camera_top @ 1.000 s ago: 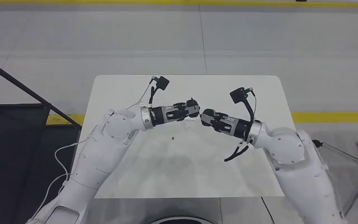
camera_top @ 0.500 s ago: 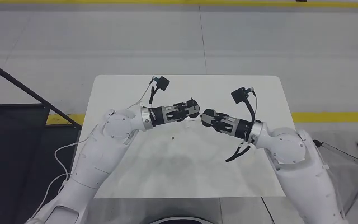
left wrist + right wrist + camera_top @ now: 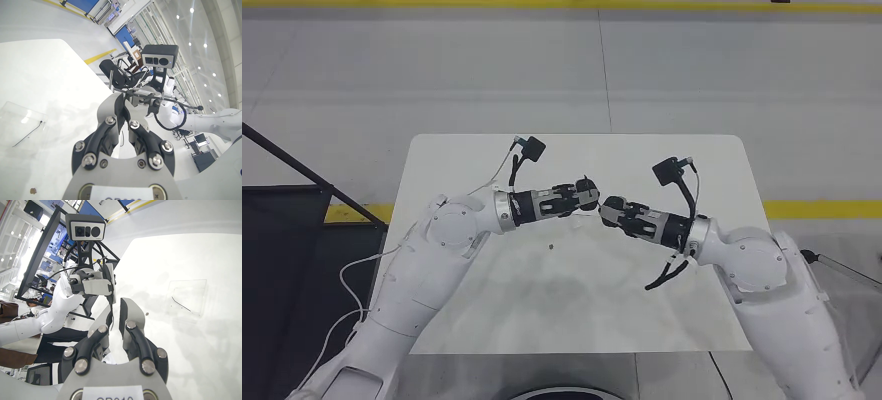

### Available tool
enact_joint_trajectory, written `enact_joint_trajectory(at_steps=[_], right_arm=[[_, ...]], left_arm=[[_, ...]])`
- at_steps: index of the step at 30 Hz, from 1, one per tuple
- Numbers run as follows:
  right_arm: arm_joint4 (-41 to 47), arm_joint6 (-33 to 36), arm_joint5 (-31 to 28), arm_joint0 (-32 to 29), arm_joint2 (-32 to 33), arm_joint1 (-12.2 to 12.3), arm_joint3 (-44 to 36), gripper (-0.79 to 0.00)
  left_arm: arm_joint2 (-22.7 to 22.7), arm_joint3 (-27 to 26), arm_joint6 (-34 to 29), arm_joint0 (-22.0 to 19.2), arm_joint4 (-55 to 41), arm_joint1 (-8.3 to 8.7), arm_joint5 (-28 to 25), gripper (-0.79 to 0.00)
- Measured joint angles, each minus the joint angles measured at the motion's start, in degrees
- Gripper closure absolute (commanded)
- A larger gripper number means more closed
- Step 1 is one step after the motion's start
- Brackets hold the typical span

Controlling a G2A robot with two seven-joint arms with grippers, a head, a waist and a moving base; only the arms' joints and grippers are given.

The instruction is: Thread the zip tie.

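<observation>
- The left hand (image 3: 590,192) hangs above the middle of the white rectangular counter (image 3: 642,300), and the right hand (image 3: 608,207) is just to its right. In the top view their tips almost meet.
- A thin black plastic zip tie (image 3: 170,100) is held in the air between the two hands, clear of the counter.
- In the left wrist view the left hand (image 3: 123,102) is clenched on this tie, its two dark pads pressed together on the strap close to the pointed tail end.
- From that grip the strap runs on past the front of the right hand and ends in its small square head (image 3: 200,108), which juts out free on the far side.
- In the right wrist view the right hand (image 3: 115,308) is released. A narrow gap shows between its fingers, and the strap (image 3: 112,321) passes down through that gap, lying along one dark pad.
- A second thin black zip tie (image 3: 28,132) lies flat on a clear plastic sheet (image 3: 11,113) on the counter, apart from both hands. The right wrist view shows the same tie (image 3: 180,304) slanting across the same sheet (image 3: 196,289).
- A small brown crumb (image 3: 551,245) sits on the bare counter, nearer than the hands and a little to their left. It also shows in the left wrist view (image 3: 33,191) and the right wrist view (image 3: 147,313), off the sheet.
</observation>
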Motion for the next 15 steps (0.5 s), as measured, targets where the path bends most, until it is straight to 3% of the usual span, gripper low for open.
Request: enact_joint_trajectory(at_steps=[5,6,8,10,15], right_arm=[[0.1,0.0,-0.2,0.0,-0.1,0.1,0.0,0.000],[0.1,-0.1,-0.2,0.0,-0.1,0.1,0.0,0.000],[0.3,-0.4,-0.3,0.0,-0.1,0.1,0.1,0.000],[0.9,-0.9,-0.4,-0.1,0.1,0.1,0.3,0.000],[2.2,-2.0,0.3,-0.3,0.9,0.1,0.9,0.000]], left_arm=[[0.1,0.1,0.0,0.0,-0.1,0.04,0.1,0.000],[0.1,0.1,0.0,0.0,-0.2,0.05,0.1,-0.095],[0.1,0.1,0.0,0.0,-0.4,0.08,0.2,-0.379],[0.1,0.1,-0.1,0.1,-0.7,0.12,0.2,-0.770],[-0.5,0.3,-0.8,0.5,-1.0,0.36,0.3,-0.785]])
